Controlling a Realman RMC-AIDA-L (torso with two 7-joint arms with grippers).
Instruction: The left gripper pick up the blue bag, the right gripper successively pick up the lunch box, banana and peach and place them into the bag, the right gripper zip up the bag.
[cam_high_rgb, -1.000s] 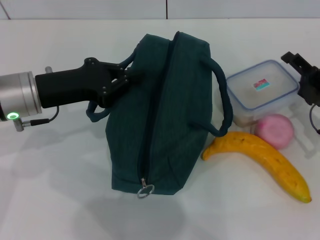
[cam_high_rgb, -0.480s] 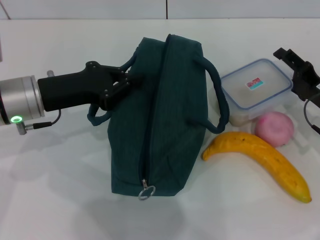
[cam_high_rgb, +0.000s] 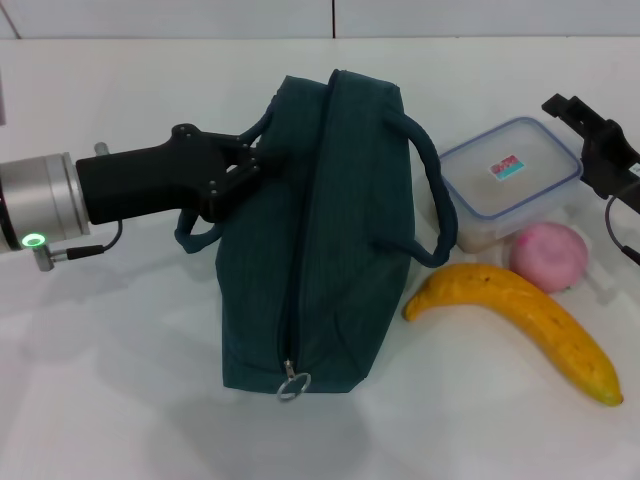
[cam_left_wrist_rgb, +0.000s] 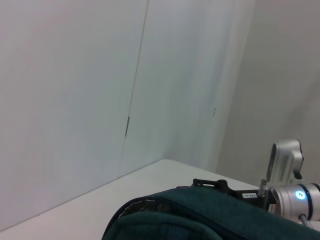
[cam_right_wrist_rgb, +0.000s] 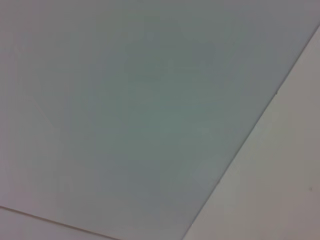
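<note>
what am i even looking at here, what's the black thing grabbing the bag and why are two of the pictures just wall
This is a two-armed robot seen through three cameras. The wide picture comes from a camera on its head, looking down at a white table. The other two come from cameras on its wrists, which are tilted up, so they show mostly wall; the left wrist one catches the bag's top edge.

The black thing is the left hand, shut on the side of the dark blue-green bag, whose zip looks closed. The right hand sits at the far right, beside a lidded clear lunch box; it holds nothing that I can see. In front of the box lie a pink peach and a yellow banana.
</note>
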